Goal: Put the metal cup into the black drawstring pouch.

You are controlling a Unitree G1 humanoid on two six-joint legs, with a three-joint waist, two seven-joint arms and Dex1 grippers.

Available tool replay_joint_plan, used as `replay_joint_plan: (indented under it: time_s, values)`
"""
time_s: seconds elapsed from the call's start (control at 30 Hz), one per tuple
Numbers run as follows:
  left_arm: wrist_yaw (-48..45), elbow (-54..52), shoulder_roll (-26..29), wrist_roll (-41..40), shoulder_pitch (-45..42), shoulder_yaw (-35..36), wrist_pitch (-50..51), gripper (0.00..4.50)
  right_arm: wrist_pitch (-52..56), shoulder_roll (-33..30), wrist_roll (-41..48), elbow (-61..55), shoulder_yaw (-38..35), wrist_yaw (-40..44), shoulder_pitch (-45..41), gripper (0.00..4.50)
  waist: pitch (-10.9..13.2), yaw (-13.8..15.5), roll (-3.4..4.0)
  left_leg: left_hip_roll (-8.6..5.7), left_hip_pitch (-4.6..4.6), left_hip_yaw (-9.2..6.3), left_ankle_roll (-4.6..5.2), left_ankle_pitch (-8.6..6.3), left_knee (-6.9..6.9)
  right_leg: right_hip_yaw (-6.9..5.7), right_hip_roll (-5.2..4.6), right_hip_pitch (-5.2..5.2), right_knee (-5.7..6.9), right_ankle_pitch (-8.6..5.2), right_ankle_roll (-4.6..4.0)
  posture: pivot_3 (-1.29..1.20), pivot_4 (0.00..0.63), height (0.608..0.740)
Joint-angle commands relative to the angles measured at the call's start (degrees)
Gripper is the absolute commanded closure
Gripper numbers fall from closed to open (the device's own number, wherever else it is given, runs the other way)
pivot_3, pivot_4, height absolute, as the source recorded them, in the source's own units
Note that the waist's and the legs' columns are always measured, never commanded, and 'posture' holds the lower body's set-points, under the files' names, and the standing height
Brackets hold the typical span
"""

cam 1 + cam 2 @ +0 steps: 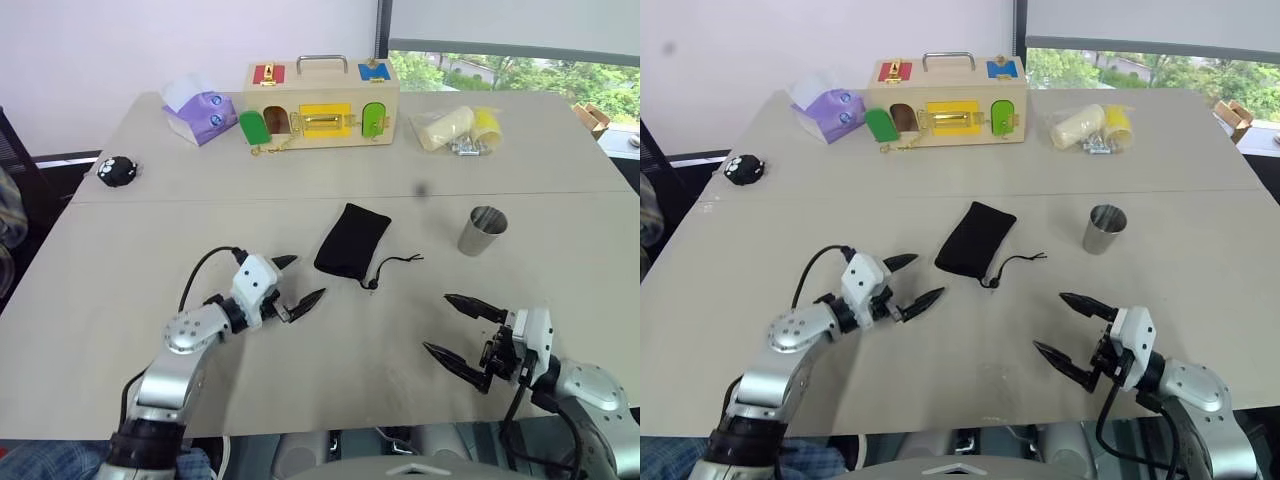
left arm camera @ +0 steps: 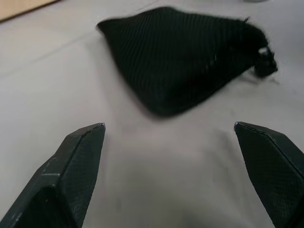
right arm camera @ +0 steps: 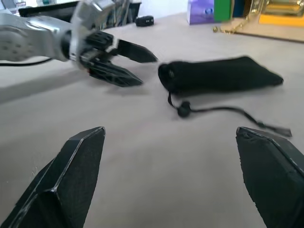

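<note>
You have the black drawstring pouch (image 1: 351, 241) mid-table, the metal cup (image 1: 483, 231) to its right, the wooden box (image 1: 322, 102) behind both.

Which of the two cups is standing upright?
The shiny steel cup, standing alone right of the black fabric pouch; the yellow plastic cup lies sideways.

Two pale grey tables (image 1: 150, 200) pushed together, seam running left to right. White wall (image 1: 150, 40) at far left. Window (image 1: 520, 75) at far right, green trees outside, daylight entering; grey blind (image 1: 510, 20) lowered above.
</note>
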Motion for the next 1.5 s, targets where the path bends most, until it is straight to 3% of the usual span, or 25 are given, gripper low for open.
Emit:
replay_joint_plan:
  time_s: [0.03, 0.23, 0.5, 0.6, 0.8, 0.9, 1.23, 1.5]
  values:
    - [-3.0, 5.4, 0.5, 1.0, -5.4, -1.9, -1.3, 0.0, 0.8, 0.9, 0.5, -3.1, 0.6, -2.4, -1.1, 0.03, 0.0, 0.0, -0.02, 0.0, -0.01, 0.0, -0.02, 0.01, 0.0, -0.01, 0.02, 0.0, 0.01, 0.0, 0.0, 0.0, 0.15, 0.74]
    - [-5.4, 12.0, -1.6, 0.8, -12.2, -2.9, -3.5, 0.0, 0.0, 1.1, 0.2, -3.0, 0.8, -3.4, -0.6, 0.03, 0.1, 0.0, -0.1, 0.0, -0.04, -0.01, -0.03, 0.02, -0.01, 0.0, 0.09, -0.01, 0.02, 0.0, 0.0, 0.0, 0.15, 0.74]
    - [-7.3, 13.7, -4.4, -2.2, -14.2, -1.9, -2.3, 0.0, -1.6, 1.1, -0.7, -2.4, 0.9, -3.6, 0.9, 0.03, 0.1, -0.1, -0.14, -0.01, -0.03, 0.0, -0.04, 0.03, 0.01, 0.02, 0.1, -0.01, 0.07, 0.0, 0.01, 0.0, 0.15, 0.74]
    - [-7.0, 15.8, -4.6, -0.2, -14.6, -3.1, -4.0, 0.71, -1.8, 1.2, -0.9, -2.2, 1.0, -3.7, 1.0, 0.0, 0.1, -0.1, -0.14, -0.01, 0.01, 0.0, -0.05, 0.04, 0.02, 0.03, 0.1, -0.01, 0.17, -0.01, 0.02, 0.0, 0.15, 0.74]
    - [-6.1, 17.7, -6.5, 1.2, -15.8, -3.9, -5.2, 3.48, -1.0, 0.7, -0.3, -2.8, 0.0, -4.1, 0.6, 0.0, 0.1, 0.0, -0.16, 0.0, 0.01, -0.01, -0.07, 0.05, 0.08, 0.07, 0.12, 0.0, 0.2, -0.01, 0.02, 0.0, 0.15, 0.74]
    - [-5.2, 17.5, -7.5, 1.5, -16.1, -3.7, -5.1, 4.46, 0.7, 0.0, 0.7, -4.3, -2.3, -5.7, 0.2, 0.0, 0.1, 0.0, -0.16, -0.01, 0.01, -0.01, -0.07, 0.05, 0.09, 0.07, 0.12, 0.0, 0.2, 0.0, 0.01, 0.0, 0.15, 0.74]
    - [4.6, 11.0, -11.0, 1.5, -16.1, -2.0, 2.2, 4.46, 14.8, -14.2, -3.9, -3.8, -8.1, -11.2, -17.4, 0.0, 0.1, 0.0, -0.3, 0.02, 0.01, -0.03, -0.06, 0.06, 0.2, 0.07, 0.15, 0.0, 0.31, 0.01, 0.0, 0.0, 0.15, 0.74]
    - [11.9, 1.5, -11.6, 2.6, -14.2, -1.6, 8.6, 4.46, 18.2, -20.6, -17.3, 8.3, 1.6, -9.7, -30.1, 0.0, 0.2, -0.1, -0.37, -0.02, -0.08, 0.04, -0.07, 0.06, 0.2, 0.09, 0.11, -0.01, 0.22, 0.01, 0.01, 0.0, 0.15, 0.74]
